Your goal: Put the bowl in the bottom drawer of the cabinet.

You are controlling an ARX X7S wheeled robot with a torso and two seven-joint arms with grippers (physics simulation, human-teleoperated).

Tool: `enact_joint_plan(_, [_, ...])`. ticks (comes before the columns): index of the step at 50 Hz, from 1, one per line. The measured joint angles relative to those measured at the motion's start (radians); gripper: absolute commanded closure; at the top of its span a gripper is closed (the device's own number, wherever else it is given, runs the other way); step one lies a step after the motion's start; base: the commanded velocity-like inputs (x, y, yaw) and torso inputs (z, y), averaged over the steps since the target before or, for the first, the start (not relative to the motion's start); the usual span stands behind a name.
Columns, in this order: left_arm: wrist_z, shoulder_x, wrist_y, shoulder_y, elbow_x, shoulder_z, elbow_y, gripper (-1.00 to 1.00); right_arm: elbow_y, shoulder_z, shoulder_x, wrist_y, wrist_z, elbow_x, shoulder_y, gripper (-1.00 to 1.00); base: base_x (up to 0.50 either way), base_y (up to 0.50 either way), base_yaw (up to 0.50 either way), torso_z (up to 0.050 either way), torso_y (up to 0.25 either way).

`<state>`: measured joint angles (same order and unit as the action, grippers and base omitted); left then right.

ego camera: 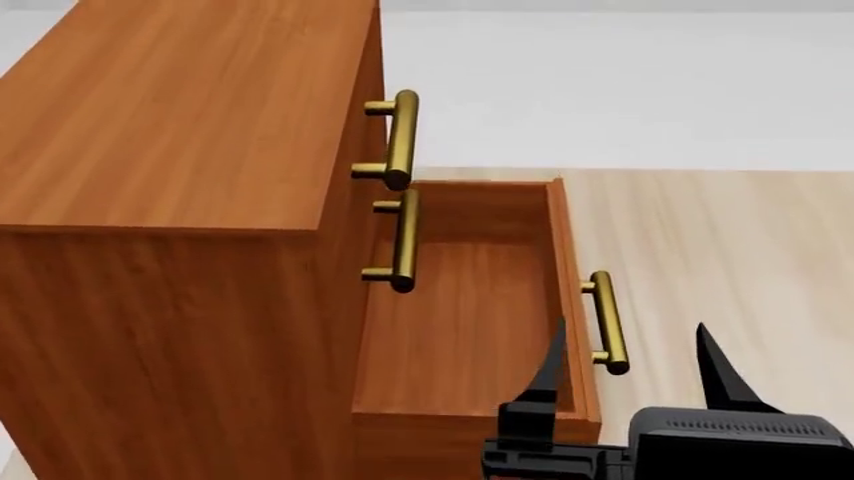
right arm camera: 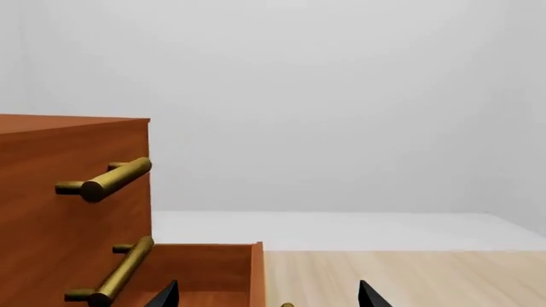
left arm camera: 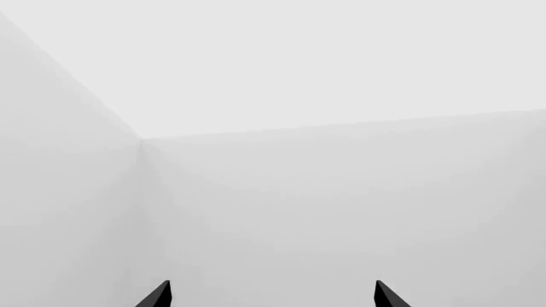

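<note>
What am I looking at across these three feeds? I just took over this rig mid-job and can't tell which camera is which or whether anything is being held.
The head view looks down from the robot's head at a reddish-brown cabinet with three brass-handled drawers. The bottom drawer is pulled out and looks empty. The black prongs at that picture's lower edge are the right gripper, open, holding nothing, up in the air at the drawer's near side.

The right wrist view is taken from that arm, looking past its fingertips at the same cabinet and open drawer.

The left wrist view shows only the left gripper, open, and bare white walls.

No bowl appears in any picture.
</note>
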<state>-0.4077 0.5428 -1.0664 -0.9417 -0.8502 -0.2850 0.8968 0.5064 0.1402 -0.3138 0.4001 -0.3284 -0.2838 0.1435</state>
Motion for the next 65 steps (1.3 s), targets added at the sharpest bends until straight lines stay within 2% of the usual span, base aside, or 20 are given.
enact_joint_plan(5, [-0.001, 0.002, 0.004, 0.002, -0.001, 0.002, 0.000, -1.00, 0.000, 0.000, -0.001, -0.002, -0.002, -0.002, -0.001, -1.00, 0.33, 0.00, 0.00, 0.000, 0.000])
enact_joint_plan(29, [-0.015, 0.006, 0.011, -0.005, -0.018, 0.010, -0.002, -1.00, 0.009, -0.007, -0.007, -0.016, -0.014, -0.012, -0.011, -1.00, 0.00, 0.00, 0.00, 0.000, 0.000])
enact_joint_plan(65, [-0.033, 0.019, 0.021, -0.008, -0.034, 0.022, -0.009, -1.00, 0.013, 0.004, -0.018, -0.020, -0.023, -0.020, -0.017, -1.00, 0.00, 0.00, 0.00, 0.000, -0.144])
